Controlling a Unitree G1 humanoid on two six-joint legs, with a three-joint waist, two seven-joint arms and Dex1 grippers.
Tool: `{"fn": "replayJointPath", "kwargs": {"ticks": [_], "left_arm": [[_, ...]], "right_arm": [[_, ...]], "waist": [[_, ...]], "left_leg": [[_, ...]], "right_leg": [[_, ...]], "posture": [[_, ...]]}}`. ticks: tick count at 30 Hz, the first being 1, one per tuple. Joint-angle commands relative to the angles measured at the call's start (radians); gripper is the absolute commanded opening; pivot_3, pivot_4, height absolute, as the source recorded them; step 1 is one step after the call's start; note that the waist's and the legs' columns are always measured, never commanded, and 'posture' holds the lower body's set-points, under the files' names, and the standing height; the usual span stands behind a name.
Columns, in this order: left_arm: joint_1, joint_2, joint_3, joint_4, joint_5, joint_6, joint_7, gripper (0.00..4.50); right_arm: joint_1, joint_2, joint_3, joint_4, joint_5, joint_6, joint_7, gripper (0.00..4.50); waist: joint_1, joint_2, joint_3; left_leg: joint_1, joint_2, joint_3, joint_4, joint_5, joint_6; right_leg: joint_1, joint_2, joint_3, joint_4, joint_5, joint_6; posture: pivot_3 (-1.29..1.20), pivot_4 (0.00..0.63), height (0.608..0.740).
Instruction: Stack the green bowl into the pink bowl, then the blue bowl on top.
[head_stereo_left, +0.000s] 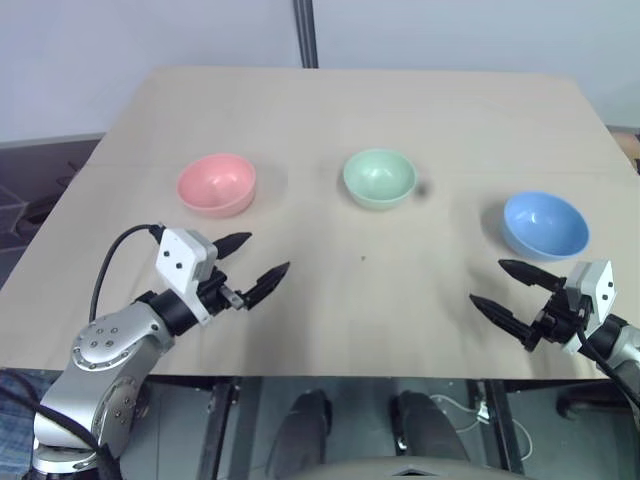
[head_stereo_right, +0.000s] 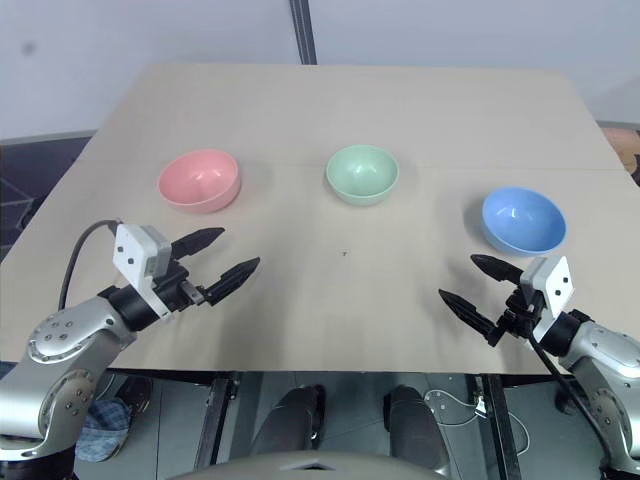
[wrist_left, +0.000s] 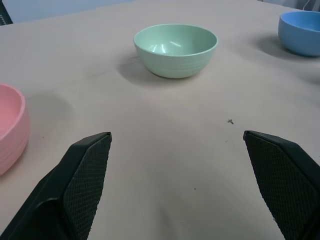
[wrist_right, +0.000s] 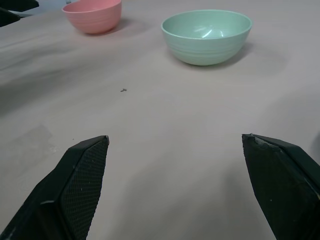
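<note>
Three small bowls stand apart in a row on the beige table (head_stereo_left: 330, 120). The pink bowl (head_stereo_left: 216, 184) is at the left, the green bowl (head_stereo_left: 379, 178) in the middle, the blue bowl (head_stereo_left: 545, 223) at the right. My left gripper (head_stereo_left: 258, 264) hovers open and empty just in front of the pink bowl. My right gripper (head_stereo_left: 510, 290) is open and empty just in front of the blue bowl. In the left wrist view the green bowl (wrist_left: 175, 50) lies ahead between the fingers. In the right wrist view the green bowl (wrist_right: 206, 36) and pink bowl (wrist_right: 93, 15) lie ahead.
A tiny dark speck (head_stereo_left: 363, 259) lies on the tabletop between the grippers. The table's near edge (head_stereo_left: 330, 377) runs just below both grippers. A wall with a dark vertical strip (head_stereo_left: 305, 32) stands behind the table.
</note>
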Motion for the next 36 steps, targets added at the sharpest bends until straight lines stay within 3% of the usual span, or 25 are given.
{"fn": "replayJointPath", "kwargs": {"ticks": [1, 8, 21, 26, 32, 36], "left_arm": [[0.003, 0.003, 0.013, -0.016, -0.003, -0.024, -0.002, 4.47], [-0.014, 0.013, 0.015, -0.005, -0.001, -0.026, -0.007, 4.47], [-0.070, 0.023, 0.018, 0.105, 0.127, -0.120, 0.025, 4.47], [-0.117, 0.104, -0.023, 0.217, 0.277, -0.166, 0.035, 4.47], [-0.245, 0.235, -0.101, 0.436, 0.522, -0.270, 0.094, 4.47], [-0.310, 0.277, -0.131, 0.528, 0.590, -0.308, 0.098, 4.47]], "right_arm": [[0.001, -0.003, -0.010, -0.010, 0.008, -0.030, 0.005, 4.50], [0.002, -0.004, -0.012, -0.009, 0.009, -0.037, 0.003, 4.50], [-0.024, -0.042, -0.043, -0.060, 0.096, 0.000, 0.022, 4.50], [-0.050, -0.073, -0.080, -0.083, 0.193, 0.067, 0.010, 4.50], [-0.060, -0.096, -0.092, -0.080, 0.206, 0.079, 0.010, 4.50], [-0.067, -0.103, -0.105, -0.074, 0.207, 0.078, 0.010, 4.50]], "waist": [[0.000, 0.000, 0.000], [0.000, 0.000, 0.000], [0.000, 0.000, 0.000], [0.000, 0.000, 0.000], [0.001, 0.000, 0.000], [-0.001, 0.000, 0.000]], "left_leg": [[0.000, 0.000, 0.000, 0.000, 0.000, 0.000], [0.000, 0.000, 0.000, 0.000, 0.000, 0.000], [0.000, 0.000, 0.000, 0.000, 0.000, 0.000], [0.000, 0.000, 0.000, 0.001, 0.000, 0.000], [0.000, 0.000, 0.000, 0.001, 0.000, 0.000], [0.000, 0.000, -0.001, 0.001, 0.000, 0.000]], "right_leg": [[0.000, 0.000, 0.000, 0.000, 0.000, 0.000], [0.000, 0.000, 0.000, 0.000, 0.000, 0.000], [0.000, 0.000, 0.000, 0.001, 0.000, 0.000], [0.000, 0.000, 0.000, 0.001, 0.000, 0.000], [0.000, 0.001, 0.000, 0.001, 0.000, 0.000], [0.000, 0.001, -0.001, 0.000, 0.000, 0.000]], "posture": [[0.00, 0.150, 0.740], [0.00, 0.150, 0.740], [0.00, 0.150, 0.740], [0.00, 0.150, 0.740], [0.00, 0.150, 0.740], [0.00, 0.150, 0.740]]}}
